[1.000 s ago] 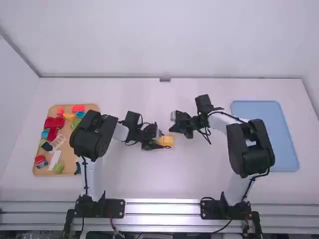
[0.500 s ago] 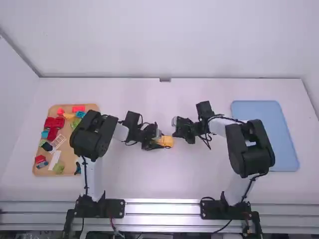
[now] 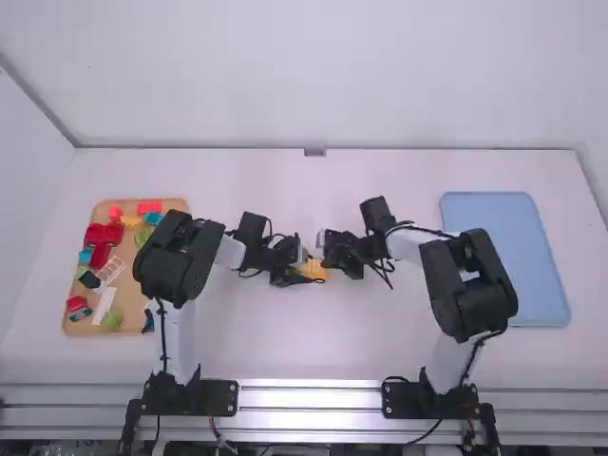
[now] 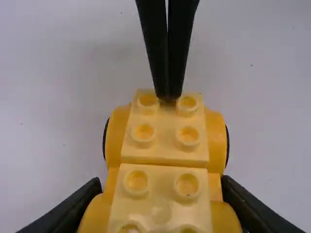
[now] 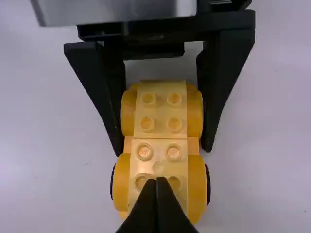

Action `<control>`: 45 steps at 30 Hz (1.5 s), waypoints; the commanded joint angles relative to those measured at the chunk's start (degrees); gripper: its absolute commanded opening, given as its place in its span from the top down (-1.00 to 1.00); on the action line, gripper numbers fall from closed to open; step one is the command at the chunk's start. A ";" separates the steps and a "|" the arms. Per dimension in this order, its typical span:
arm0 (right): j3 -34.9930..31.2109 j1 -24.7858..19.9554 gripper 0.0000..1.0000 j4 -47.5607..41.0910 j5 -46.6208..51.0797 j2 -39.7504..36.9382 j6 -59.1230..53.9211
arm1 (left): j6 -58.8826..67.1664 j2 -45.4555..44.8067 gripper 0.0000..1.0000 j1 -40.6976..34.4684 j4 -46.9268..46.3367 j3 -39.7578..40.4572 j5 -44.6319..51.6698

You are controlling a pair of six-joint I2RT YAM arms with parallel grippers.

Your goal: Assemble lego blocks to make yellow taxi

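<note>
1. Found the yellow car near the middle of the high view, slightly below centre, between both grippers.
2. Noted two studded yellow sections end to end, with rounded sides and dark outer edges (four studs counted on each section, in the right wrist view).
3. Observed the left gripper left of centre in the high view, pinching the car at one end, with one finger along either side.
4. Observed the right gripper at the car's other end, with fingers pressed together and tips over the gap between studs. Appears to touch the top there, though hard to confirm from these angles.
5. Located the wooden tray at the left of the high view. Recorded inside: a red block at the upper edge, a white piece and a green block lower down.
6. Located the blue tray at the right of the high view, on the white table.
</note>
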 commanded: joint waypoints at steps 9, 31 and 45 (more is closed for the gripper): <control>0.87 -2.01 1.00 1.90 -5.68 -1.25 0.55 | -0.63 0.26 0.42 -0.74 -1.27 -0.59 -1.49; 0.63 1.46 1.00 2.75 -1.25 3.74 3.58 | -0.66 0.26 0.50 -0.74 -1.09 -0.59 -1.49; 0.39 4.48 1.00 -2.58 11.96 4.57 6.16 | -0.63 0.26 0.52 -0.74 -0.39 -0.52 -1.49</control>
